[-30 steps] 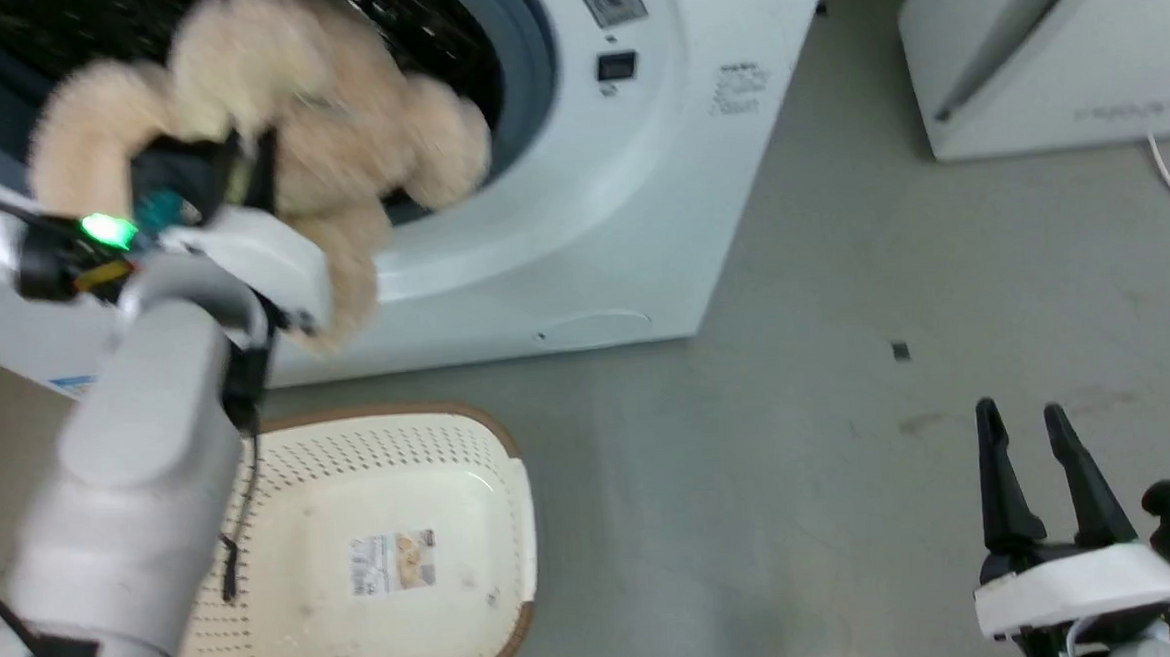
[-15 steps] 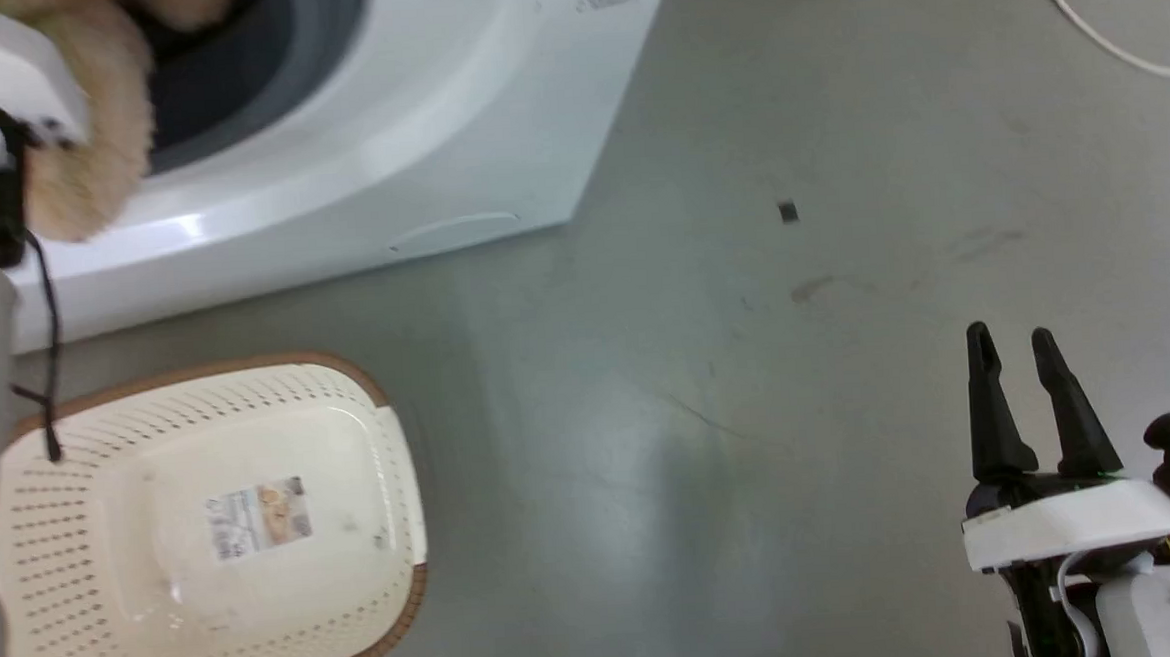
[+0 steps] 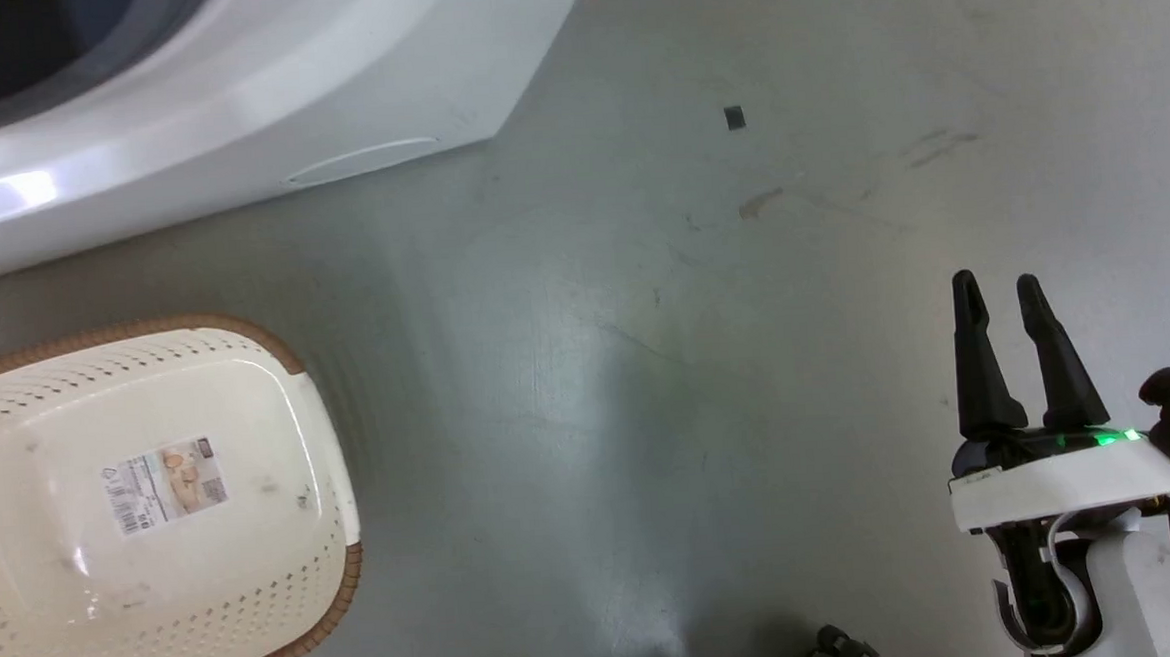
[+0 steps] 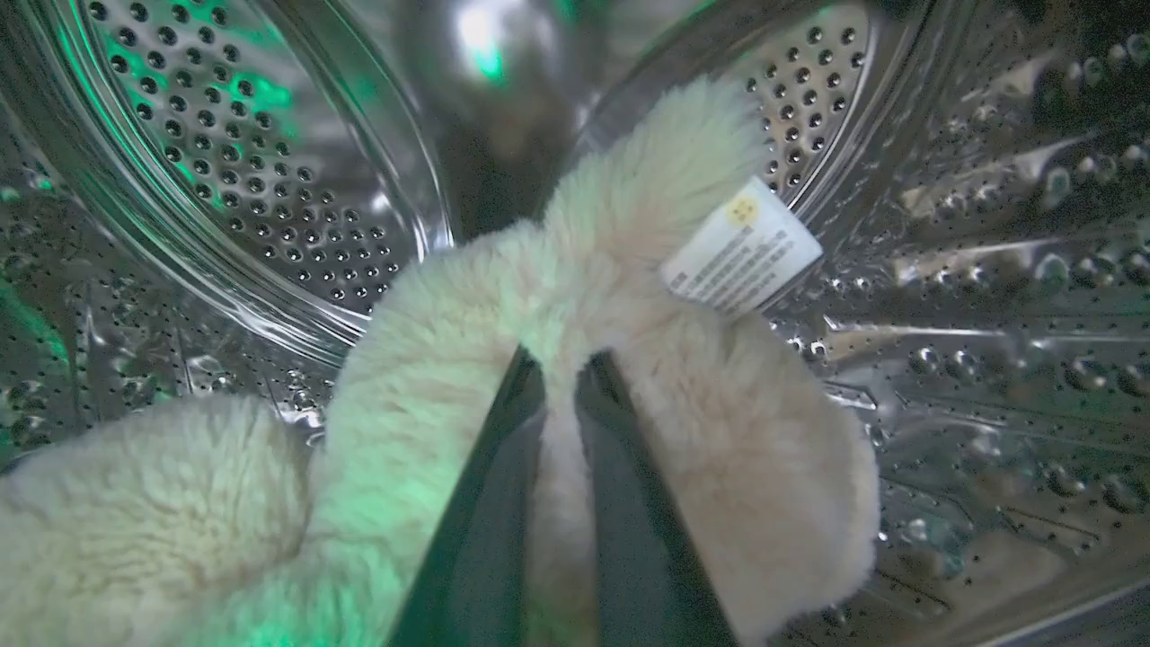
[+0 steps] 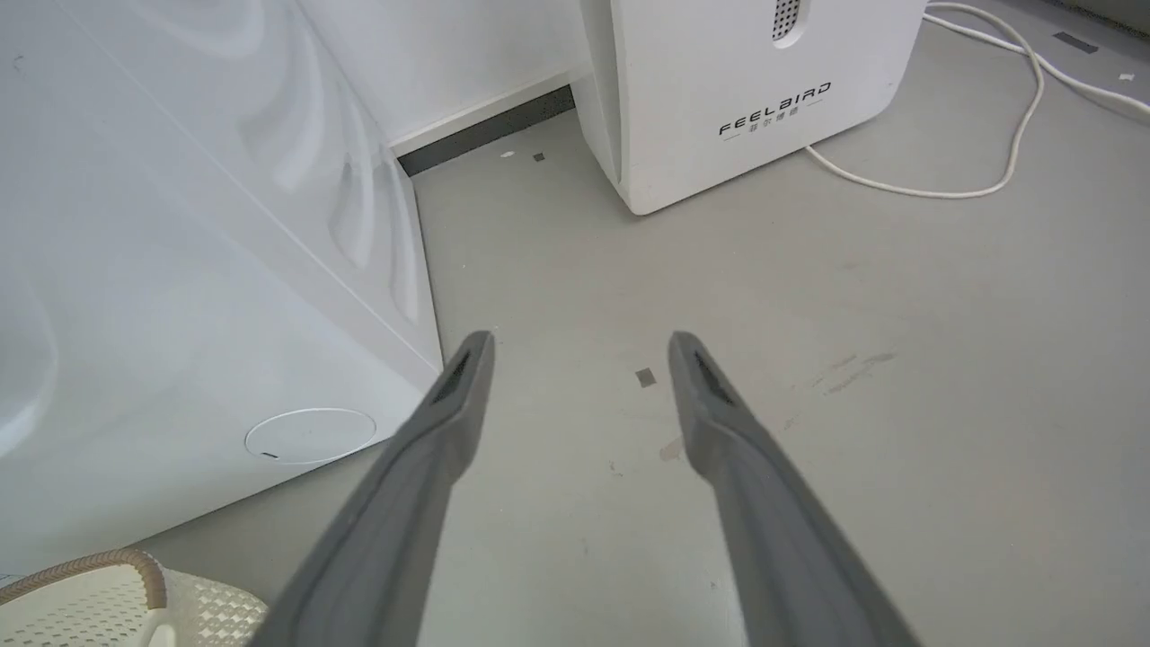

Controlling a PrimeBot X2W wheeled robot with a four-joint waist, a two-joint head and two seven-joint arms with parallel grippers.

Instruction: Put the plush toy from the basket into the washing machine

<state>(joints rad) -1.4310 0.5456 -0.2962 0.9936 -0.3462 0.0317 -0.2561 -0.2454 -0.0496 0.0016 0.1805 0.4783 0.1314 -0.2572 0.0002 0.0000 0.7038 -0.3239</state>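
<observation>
In the left wrist view my left gripper [image 4: 559, 368] is shut on the cream plush toy [image 4: 629, 296], pinching a fold of its fur. The toy and its white tag [image 4: 741, 247] hang inside the washing machine's steel perforated drum [image 4: 234, 162]. The washing machine [image 3: 232, 87] fills the head view's upper left, and its white side [image 5: 180, 270] shows in the right wrist view. The basket [image 3: 144, 512] lies open side up on the floor at the lower left, label sticker [image 3: 165, 484] showing; its rim [image 5: 99, 566] is also in view. My right gripper [image 3: 999, 292] hovers open at the lower right, holding nothing.
A white FEELBIRD-marked appliance [image 5: 746, 81] stands on the grey floor beyond the washer, with a white cable [image 5: 1006, 153] trailing beside it. A small dark mark [image 3: 734, 117] and some stains lie on the floor [image 3: 647, 365] between washer and right gripper.
The head camera has tilted down and right, so washer and basket have slid up and left in view. The left arm and plush toy have left the head view, into the drum.
</observation>
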